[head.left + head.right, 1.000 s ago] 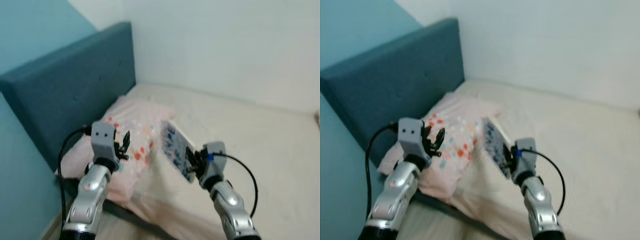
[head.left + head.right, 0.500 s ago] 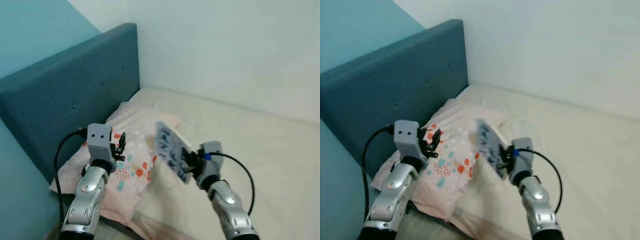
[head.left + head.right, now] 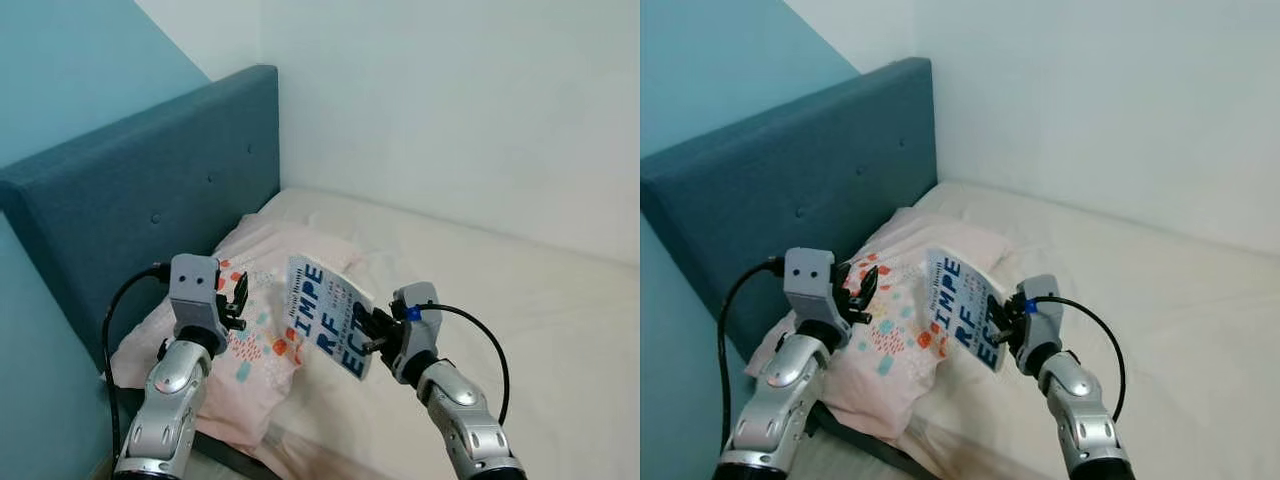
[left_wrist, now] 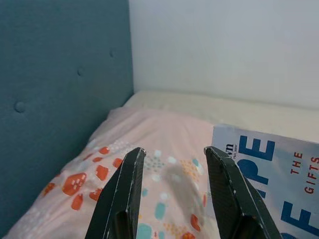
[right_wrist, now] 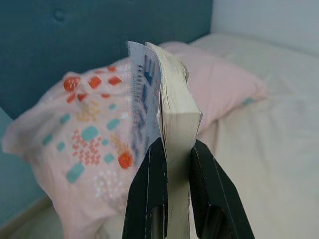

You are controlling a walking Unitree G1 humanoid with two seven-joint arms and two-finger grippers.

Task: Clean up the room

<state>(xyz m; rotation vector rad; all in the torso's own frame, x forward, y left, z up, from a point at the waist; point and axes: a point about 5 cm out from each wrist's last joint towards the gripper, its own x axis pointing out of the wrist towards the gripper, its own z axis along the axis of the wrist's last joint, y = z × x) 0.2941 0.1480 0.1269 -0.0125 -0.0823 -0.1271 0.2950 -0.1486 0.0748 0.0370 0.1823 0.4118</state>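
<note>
Book (image 3: 327,315) clamped by its edge in right claw (image 3: 372,331), lifted off bed (image 3: 520,300) for tidying, left claw (image 3: 235,297) open, empty over pillow (image 3: 255,335)

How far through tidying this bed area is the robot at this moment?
Done: the book is off the bed, clamped upright in the right gripper above the pink pillow's edge. In hand: only that book; the left gripper hovers open over the pillow, holding nothing. Left: putting the book away somewhere; no shelf or table is in view, so the drop-off spot cannot be told.
</note>
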